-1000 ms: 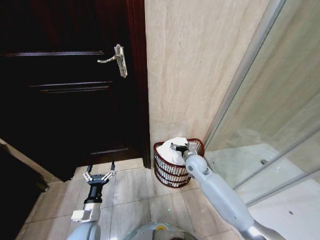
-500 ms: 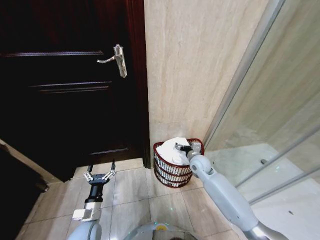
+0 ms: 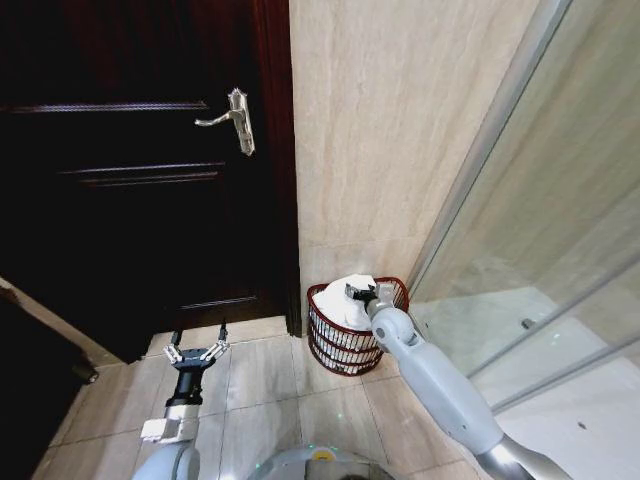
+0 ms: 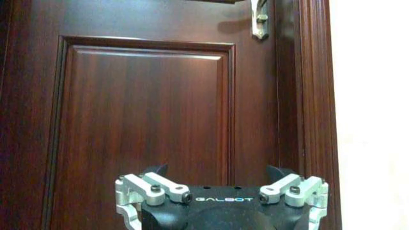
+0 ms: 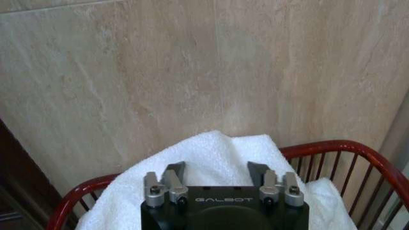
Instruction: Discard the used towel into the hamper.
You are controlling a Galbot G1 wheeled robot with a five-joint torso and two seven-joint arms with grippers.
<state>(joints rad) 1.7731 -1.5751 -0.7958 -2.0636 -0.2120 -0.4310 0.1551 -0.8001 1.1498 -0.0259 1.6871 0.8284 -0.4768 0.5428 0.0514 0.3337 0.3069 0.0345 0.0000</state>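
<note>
The hamper [image 3: 340, 348], a small round red wire basket, stands on the floor in the corner between the door frame and the glass screen. The white towel [image 3: 343, 303] lies bunched in the hamper and rises above the rim [image 5: 332, 146]. My right gripper [image 3: 358, 292] hovers open just over the hamper's top. In the right wrist view its two fingers [image 5: 176, 170] are spread apart, with the towel [image 5: 211, 146] right beyond them. My left gripper [image 3: 197, 350] hangs open low in front of the door, far from the hamper.
A dark wooden door [image 3: 130, 180] with a metal handle [image 3: 232, 118] is closed on the left. Beige tiled wall [image 3: 380, 130] rises behind the hamper. A glass shower screen [image 3: 540, 200] closes off the right. Tiled floor [image 3: 265, 375] lies open before the hamper.
My right gripper drifted slightly right and then back left over the hamper. The towel stays in the hamper. The left arm has not moved.
</note>
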